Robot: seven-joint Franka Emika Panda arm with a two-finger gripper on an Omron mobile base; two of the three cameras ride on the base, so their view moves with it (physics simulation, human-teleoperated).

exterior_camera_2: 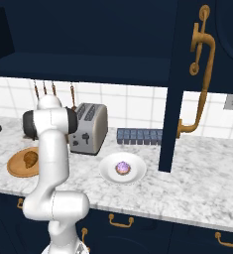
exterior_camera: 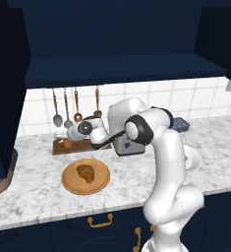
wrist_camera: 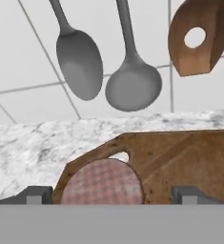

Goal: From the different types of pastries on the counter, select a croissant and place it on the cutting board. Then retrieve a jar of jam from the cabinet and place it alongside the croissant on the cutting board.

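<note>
The claw (wrist_camera: 111,195) hangs wide open over the jar of jam (exterior_camera: 68,143), which stands on the cutting board (exterior_camera: 82,146) at the far left of the bench (exterior_camera: 33,182), apparently released. The croissant (exterior_camera: 86,173) lies on the round plate (exterior_camera: 102,183), not the board.

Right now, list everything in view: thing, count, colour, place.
croissant: one, golden-brown, on the round plate
round plate: one, tan wood, front of counter
cutting board: one, dark brown, by the wall
jar: one, checked pinkish lid, on the cutting board between the fingertips
frosted pastry: one, purple-pink, on white plate
toaster: one, silver, against the wall
hanging utensils: several, grey and wooden, on the tiles
counter: one, white-grey marble
cabinet: one, navy, overhead
gripper: one, dark tips, open around the jar
</note>
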